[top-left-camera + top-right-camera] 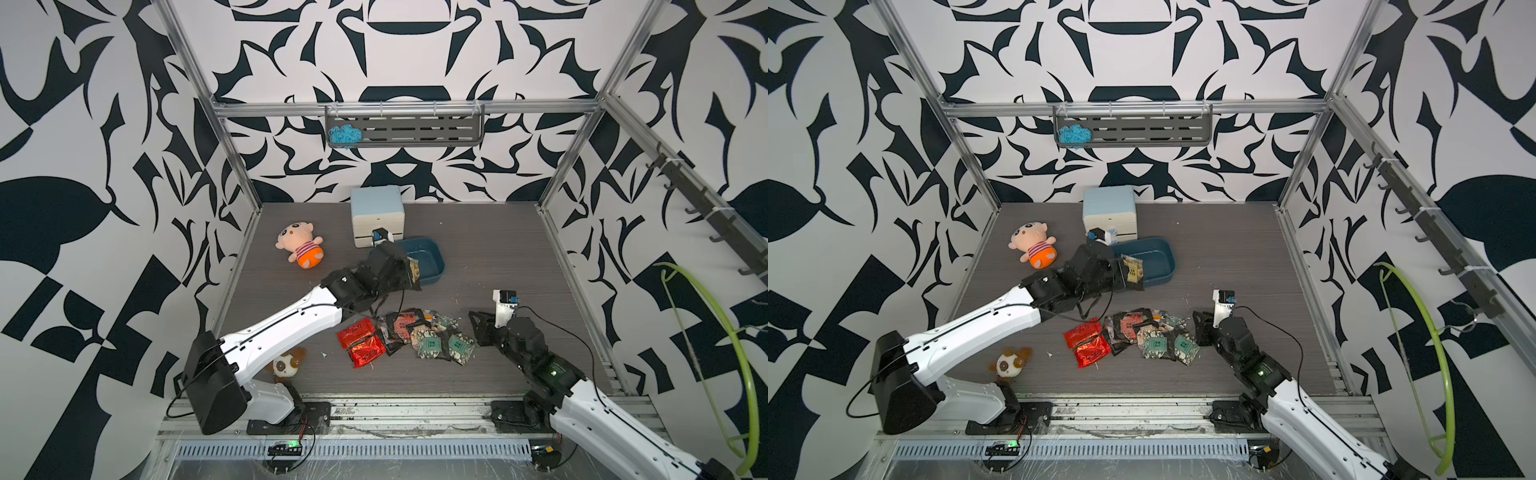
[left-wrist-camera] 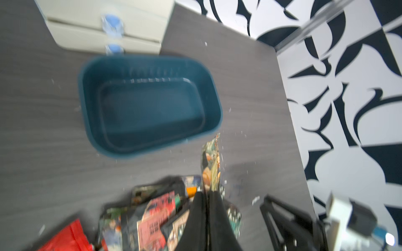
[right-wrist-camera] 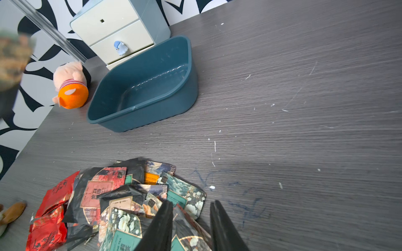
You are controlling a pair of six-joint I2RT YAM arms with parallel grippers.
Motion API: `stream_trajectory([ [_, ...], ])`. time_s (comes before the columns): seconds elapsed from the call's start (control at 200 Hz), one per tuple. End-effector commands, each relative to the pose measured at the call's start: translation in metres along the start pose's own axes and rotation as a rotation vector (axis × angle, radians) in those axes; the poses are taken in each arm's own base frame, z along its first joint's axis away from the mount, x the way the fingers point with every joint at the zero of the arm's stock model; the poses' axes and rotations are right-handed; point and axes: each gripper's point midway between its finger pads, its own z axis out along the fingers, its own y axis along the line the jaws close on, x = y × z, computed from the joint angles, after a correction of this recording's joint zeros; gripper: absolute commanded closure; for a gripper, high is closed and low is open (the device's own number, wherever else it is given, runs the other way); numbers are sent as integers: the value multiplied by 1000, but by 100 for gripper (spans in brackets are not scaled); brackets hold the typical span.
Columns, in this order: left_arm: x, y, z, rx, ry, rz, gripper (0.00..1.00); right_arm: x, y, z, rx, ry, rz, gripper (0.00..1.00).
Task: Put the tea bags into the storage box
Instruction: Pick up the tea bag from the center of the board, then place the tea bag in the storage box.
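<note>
- The left gripper (image 2: 206, 193) is carrying one dark, flower-patterned square foil sachet with a yellow label (image 1: 1133, 272) toward the shallow teal-blue plastic storage box (image 1: 1154, 259), its jaws pinching together on one end of the packet.
- The sachet is hanging at the box's near left corner. The blurred wrist view makes it hard to tell whether it is already clearing the rim.
- The step in hand appears to be delivery of the first bag, since the box is showing a bare floor. The next move is calling for a short reach onward over that floor, then a parting of the jaws.
- The held sachet is standing out in line with the fingers, with its free end pointing at the box and its label face showing to the top cameras.
- The box is lying open side up, its long axis running roughly across the table. One long side is facing the pale blue-and-white drawer cabinet (image 1: 377, 208) just beside it.
- The right gripper (image 3: 191, 204) is hovering with its jaws apart and holding nothing, at the right edge of the heap of red foil and dark patterned tea bags (image 1: 407, 338). The heap is lying on the grey wood-grain table (image 1: 498, 257), apart from the box.
</note>
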Motion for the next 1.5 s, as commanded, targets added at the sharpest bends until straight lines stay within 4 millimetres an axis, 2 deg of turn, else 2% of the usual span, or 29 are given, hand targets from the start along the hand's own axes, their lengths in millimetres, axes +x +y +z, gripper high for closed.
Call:
stream_trajectory([
  [0.0,-8,6,32,-56,42,62,100,-3,-4,-2,22,-23,9,66],
  [0.14,-22,13,73,-119,69,60,100,-4,-6,-2,31,-27,11,66],
  [0.345,-15,20,126,-164,136,49,100,-5,-5,-3,31,-30,12,64],
  [0.665,1,30,172,-183,194,8,100,-4,-4,0,34,-18,7,62],
  [1.065,15,40,203,-203,256,-40,100,0,1,4,19,21,-19,56],
  [1.275,13,47,203,-237,242,-37,100,3,1,9,24,53,-25,56],
  [1.495,6,54,191,-271,217,-11,81,5,5,11,9,67,-30,54],
])
